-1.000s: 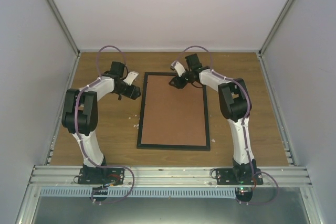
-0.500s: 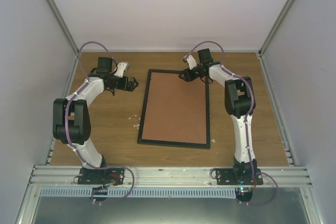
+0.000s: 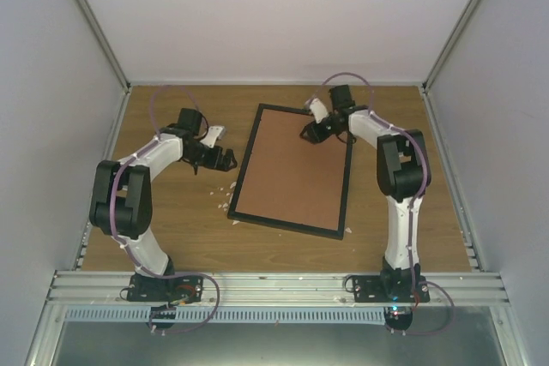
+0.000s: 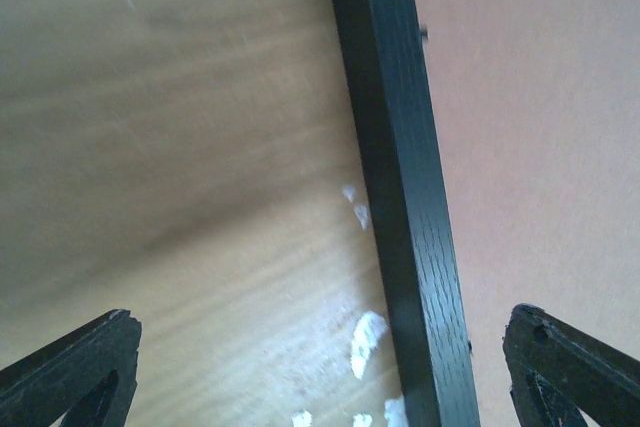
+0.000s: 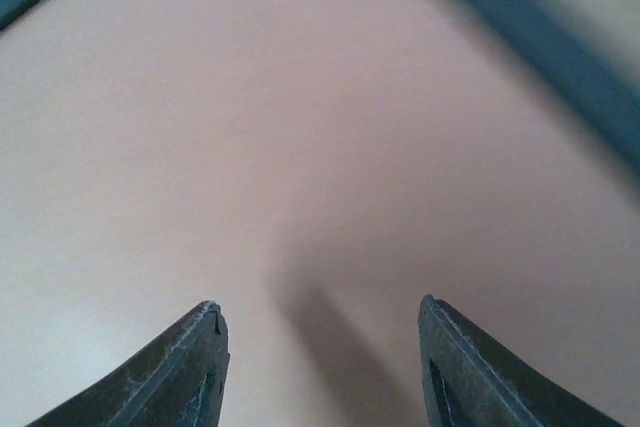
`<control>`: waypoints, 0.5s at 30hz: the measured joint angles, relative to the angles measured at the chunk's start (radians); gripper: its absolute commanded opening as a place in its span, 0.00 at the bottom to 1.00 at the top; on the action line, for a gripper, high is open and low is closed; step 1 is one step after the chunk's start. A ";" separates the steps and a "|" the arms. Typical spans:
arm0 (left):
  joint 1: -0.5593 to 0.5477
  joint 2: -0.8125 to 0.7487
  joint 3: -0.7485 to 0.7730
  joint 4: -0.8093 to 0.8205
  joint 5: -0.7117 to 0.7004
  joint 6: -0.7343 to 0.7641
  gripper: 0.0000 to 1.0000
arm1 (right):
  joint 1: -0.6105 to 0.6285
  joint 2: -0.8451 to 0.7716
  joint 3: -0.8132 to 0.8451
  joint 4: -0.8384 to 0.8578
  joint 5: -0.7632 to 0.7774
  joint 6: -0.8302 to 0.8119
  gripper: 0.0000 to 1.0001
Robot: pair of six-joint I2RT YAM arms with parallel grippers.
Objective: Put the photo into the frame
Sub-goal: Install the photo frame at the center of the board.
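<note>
Two arms flank the frame point(image 3: 287, 225), lying flat and skewed in the middle of the bench point(image 3: 171, 237), a brown backing board point(image 3: 292, 169) filling it. Overhead, the left gripper point(image 3: 226, 160) sits just beside the frame's 9 o'clock edge. Only its wrist view shows jaws spread wide, the black rail between them, gripping nothing — plus white flecks point(image 4: 368, 332) on the wood. The right gripper point(image 3: 309, 134), over the board toward 1 o'clock, has jaws half-parted and empty.

So the table point(image 3: 184, 242) is plain wood-grain brown. The black frame point(image 3: 245, 160) lies flat on it, turned a bit askew, with a brown backing board point(image 3: 292, 169) filling it. There's also a scatter of little white flecks point(image 3: 225, 201) on the wood, right beside the frame's edge on the left arm's side.
</note>
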 measured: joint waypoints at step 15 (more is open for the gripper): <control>-0.088 -0.021 -0.118 -0.063 -0.105 -0.097 0.86 | 0.443 -0.245 -0.367 0.129 0.061 -0.174 0.57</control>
